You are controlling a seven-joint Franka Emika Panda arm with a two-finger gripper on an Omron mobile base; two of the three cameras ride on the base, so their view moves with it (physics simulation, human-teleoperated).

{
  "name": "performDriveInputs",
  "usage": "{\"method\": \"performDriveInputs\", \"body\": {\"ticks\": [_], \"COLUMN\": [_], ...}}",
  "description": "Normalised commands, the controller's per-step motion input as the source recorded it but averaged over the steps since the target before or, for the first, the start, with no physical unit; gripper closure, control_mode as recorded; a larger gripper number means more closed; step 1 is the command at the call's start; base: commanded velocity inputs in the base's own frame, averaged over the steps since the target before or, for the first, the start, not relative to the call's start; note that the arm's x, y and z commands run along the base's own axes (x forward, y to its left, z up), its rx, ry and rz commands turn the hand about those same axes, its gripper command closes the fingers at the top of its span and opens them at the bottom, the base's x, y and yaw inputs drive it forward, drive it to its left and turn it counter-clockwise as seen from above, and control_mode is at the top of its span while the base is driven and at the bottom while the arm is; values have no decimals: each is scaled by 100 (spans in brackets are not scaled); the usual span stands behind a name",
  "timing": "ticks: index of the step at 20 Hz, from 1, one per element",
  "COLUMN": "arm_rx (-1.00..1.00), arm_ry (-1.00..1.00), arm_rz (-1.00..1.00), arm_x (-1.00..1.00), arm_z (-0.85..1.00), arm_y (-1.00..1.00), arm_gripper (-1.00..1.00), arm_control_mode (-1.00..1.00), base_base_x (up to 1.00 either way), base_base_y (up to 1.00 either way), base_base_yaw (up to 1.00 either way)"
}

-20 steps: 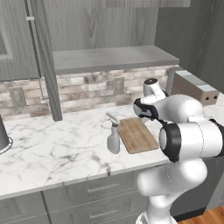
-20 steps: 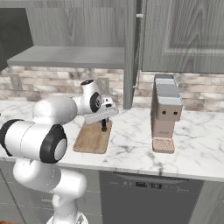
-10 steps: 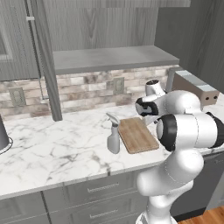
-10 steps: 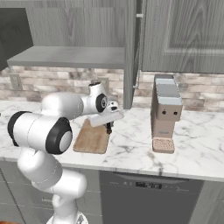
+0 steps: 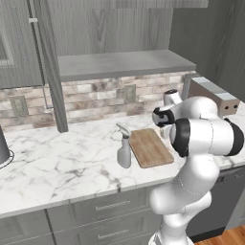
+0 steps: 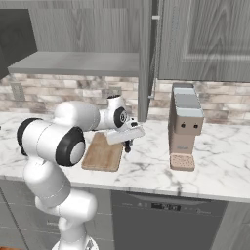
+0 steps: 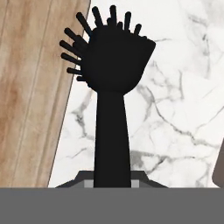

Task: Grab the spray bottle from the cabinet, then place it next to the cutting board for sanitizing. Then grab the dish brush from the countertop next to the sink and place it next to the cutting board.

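The end effector (image 6: 128,145) grips a black dish brush (image 7: 112,83) by its thin handle. It hangs over the white marble bench (image 7: 175,87), just beside the light-brown wooden cutting board (image 7: 30,96)

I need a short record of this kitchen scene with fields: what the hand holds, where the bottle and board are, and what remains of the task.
hand: the robot's hand is shut on the black dish brush, head pointing down at the white marble countertop
brush position: beside the light-brown wooden cutting board, over bare marble; contact with the counter cannot be told
spray bottle: pale grey spray bottle stands upright on the board's other side
cabinet: grey wood-grain door open
remaining: release the brush next to the board
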Motion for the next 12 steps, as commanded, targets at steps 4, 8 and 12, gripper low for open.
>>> {"method": "performDriveInputs", "body": {"ticks": [4,8,12], "arm_rx": [0,0,0], "arm_ry": [10,13,10], "arm_rz": [-2,0,0], "arm_x": [0,0,0], "arm_z": [-35,-34,-29], "arm_y": [0,0,0], "arm_gripper": [100,100,100], "arm_control_mode": [-100,-100,-100], "base_base_x": [0,0,0], "base_base_y": [0,0,0], "base_base_yaw": [0,0,0]}}
